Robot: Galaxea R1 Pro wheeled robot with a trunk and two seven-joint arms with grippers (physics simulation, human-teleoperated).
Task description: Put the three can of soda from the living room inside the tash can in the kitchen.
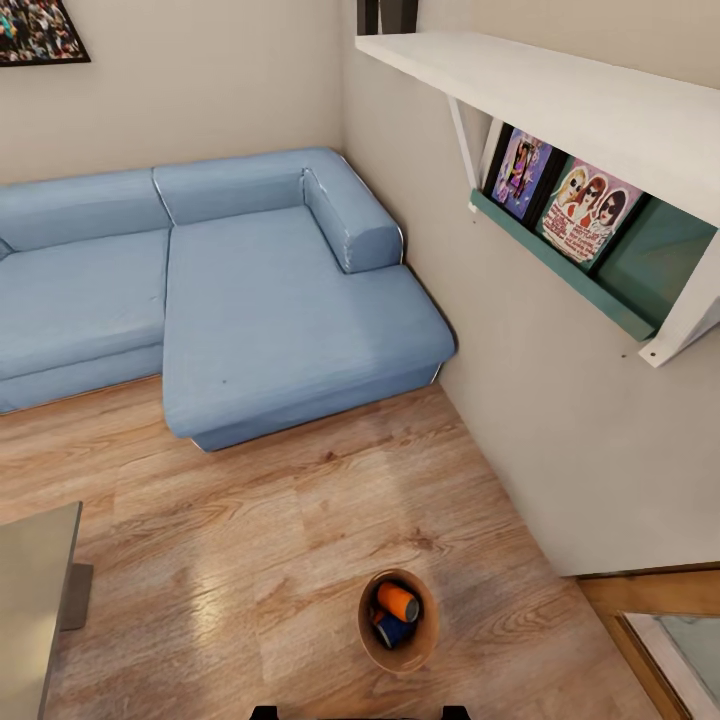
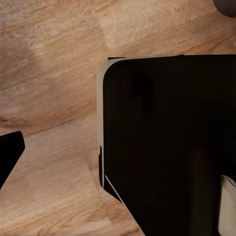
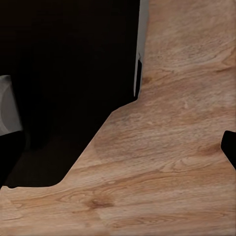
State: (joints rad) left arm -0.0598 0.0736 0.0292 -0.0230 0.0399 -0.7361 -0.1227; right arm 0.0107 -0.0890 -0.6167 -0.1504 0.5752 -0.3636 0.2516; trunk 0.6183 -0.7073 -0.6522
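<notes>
Item nearest the camera — the tash can (image 1: 366, 628), a small round bin with a copper-brown inside, standing on the wood-plank floor (image 1: 250, 520) just ahead of the robot's dark base edge. Inside it an orange can (image 1: 397, 601) is lying tilted on a dark blue can (image 1: 393, 631); a third can is not making itself seen, possibly hidden beneath.

Setting: the light blue corner sofa (image 1: 250, 300) is sitting beyond, well apart from the bin; a grey table (image 1: 30, 590) corner is showing at the left.

Hands: both wrist views are looking down on floor and dark robot body, with black fingertips discernible at the edges — both hands look released.

Step in hand, as judged: the bin is sitting in the living room, so carrying it to the kitchen is likely pending. Doing it well means gripping the rim firmly, lifting level, and travelling slowly so the loose cans are not rolling out.

Writing: two illustrated covers (image 1: 560, 195) are standing in the teal wall rack (image 1: 560, 270); their lettering is too small to read. The cans are showing no legible brand.
</notes>
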